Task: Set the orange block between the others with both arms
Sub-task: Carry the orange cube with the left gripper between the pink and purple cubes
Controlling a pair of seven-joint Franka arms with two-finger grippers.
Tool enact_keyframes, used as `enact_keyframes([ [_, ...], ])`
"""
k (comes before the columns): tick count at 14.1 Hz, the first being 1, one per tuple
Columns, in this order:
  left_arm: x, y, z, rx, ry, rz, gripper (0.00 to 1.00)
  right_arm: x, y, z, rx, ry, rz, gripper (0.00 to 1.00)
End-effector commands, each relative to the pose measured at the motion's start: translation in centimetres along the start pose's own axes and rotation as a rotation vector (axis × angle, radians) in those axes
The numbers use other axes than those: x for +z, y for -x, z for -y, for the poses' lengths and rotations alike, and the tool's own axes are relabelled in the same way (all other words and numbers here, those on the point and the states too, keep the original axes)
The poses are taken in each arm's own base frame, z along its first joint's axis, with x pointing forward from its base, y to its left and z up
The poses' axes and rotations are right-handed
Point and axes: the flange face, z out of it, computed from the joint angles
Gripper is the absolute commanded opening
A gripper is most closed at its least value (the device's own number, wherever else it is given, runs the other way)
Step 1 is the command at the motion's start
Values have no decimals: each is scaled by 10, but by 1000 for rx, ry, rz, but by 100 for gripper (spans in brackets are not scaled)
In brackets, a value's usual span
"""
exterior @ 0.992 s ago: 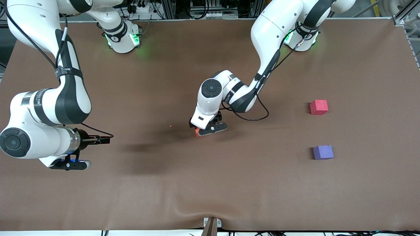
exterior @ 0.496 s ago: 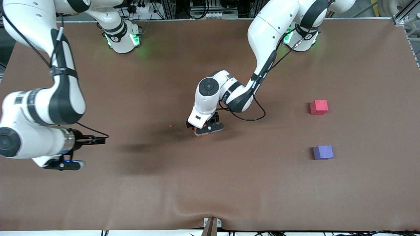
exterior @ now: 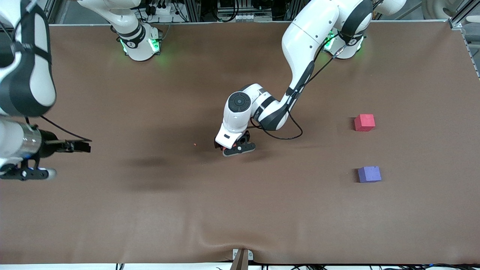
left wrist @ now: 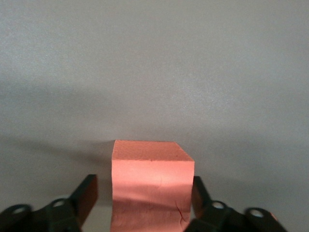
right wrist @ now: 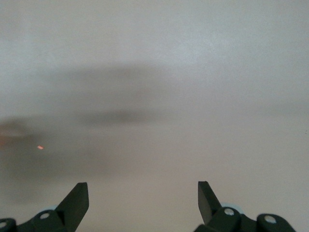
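The orange block is sitting square on the brown bench at mid-bench, between the left claw's fingers: one seemingly touching, one just apart. Red-pink cube and purple-blue cube are lying toward three o'clock. The right claw is moving up wide open, holding nothing, over the right arm's end.

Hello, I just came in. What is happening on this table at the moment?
The left gripper is down at the middle of the table, its fingers on either side of the orange block, one touching, one with a small gap. The right gripper is moving up, open, at the right arm's end. The red-pink cube and purple-blue cube sit apart toward the left arm's end.
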Motion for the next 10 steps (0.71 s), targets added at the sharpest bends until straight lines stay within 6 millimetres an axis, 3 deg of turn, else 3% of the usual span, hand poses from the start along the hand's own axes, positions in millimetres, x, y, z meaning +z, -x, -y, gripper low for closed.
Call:
enact_keyframes([
  [1,-5,-7,-4,9,12,-13,12,-43,48,38,-68,5,-34,100],
  [2,-10,-9,-4,8,12,-15,0,-52,58,41,-74,6,-48,100],
  [4,-40,-24,-1,-27,31,-38,0,-63,69,27,-57,4,-57,100],
  [5,-74,-56,15,-65,43,-60,0,-71,75,17,-41,4,-52,100],
  [6,-99,-69,27,-83,29,-59,0,-77,81,7,-25,6,-50,100],
  [7,-123,-71,32,-75,13,-56,0,-90,89,-7,-3,3,-72,100],
  [8,-143,-79,44,-58,-8,-53,0,-100,96,-12,4,2,-88,100],
  [9,-169,-107,74,-50,-26,-55,0,-108,104,-18,11,-3,-96,100],
  [10,-187,-118,96,-20,-44,-47,0,-118,117,-19,20,-2,-108,100],
])
